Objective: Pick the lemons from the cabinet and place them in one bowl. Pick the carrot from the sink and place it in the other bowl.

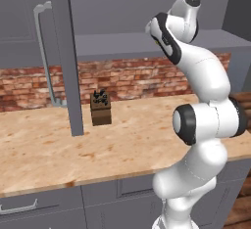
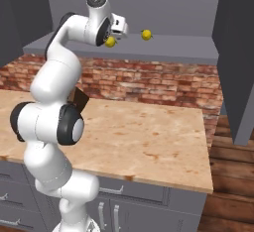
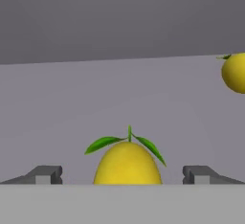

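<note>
End effector [image 3: 122, 175] reaches into the cabinet [image 2: 163, 52], fingers spread wide either side of the near lemon [image 3: 127, 163] on the shelf, lined up to grab it; second lemon [image 3: 234, 72] sits further right, well apart

No text, label, brand, number or sign can be read on anything here.

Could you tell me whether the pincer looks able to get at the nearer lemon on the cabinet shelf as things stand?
Probably yes: the pincer is open with the nearer lemon centred between its fingertips, and nothing stands between them.
</note>
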Tool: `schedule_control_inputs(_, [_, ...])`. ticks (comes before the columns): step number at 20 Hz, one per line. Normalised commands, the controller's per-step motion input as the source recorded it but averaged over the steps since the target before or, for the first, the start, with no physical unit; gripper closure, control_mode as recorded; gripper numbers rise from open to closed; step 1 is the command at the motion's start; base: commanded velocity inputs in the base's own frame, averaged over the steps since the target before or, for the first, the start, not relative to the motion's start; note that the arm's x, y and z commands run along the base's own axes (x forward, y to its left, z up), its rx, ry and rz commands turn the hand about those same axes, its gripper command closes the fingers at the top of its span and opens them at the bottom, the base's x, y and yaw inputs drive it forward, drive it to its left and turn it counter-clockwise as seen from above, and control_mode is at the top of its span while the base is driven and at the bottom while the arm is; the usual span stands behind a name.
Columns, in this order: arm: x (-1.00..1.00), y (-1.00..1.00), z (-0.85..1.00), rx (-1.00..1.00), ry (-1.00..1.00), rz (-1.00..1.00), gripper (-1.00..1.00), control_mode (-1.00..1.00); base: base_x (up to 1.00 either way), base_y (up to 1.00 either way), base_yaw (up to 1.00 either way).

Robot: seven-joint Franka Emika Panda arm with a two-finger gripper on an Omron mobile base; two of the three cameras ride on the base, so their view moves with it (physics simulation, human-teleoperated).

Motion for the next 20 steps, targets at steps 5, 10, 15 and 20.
schedule_control_inputs(5, [0.09,-0.14,-0.11,0.00,0.08,0.00,-1.00,-1.00,0.00,0.00,0.00])
schedule_control_inputs(10, [0.18,0.00,0.00,0.00,0.05,0.00,-1.00,-1.00,0.00,0.00,0.00])
schedule_control_inputs(15, [0.00,0.08,0.00,0.00,0.00,0.00,-1.00,-1.00,0.00,0.00,0.00])
schedule_control_inputs(20, [-0.17,0.12,0.00,0.00,0.00,0.00,-1.00,-1.00,0.00,0.00,0.00])
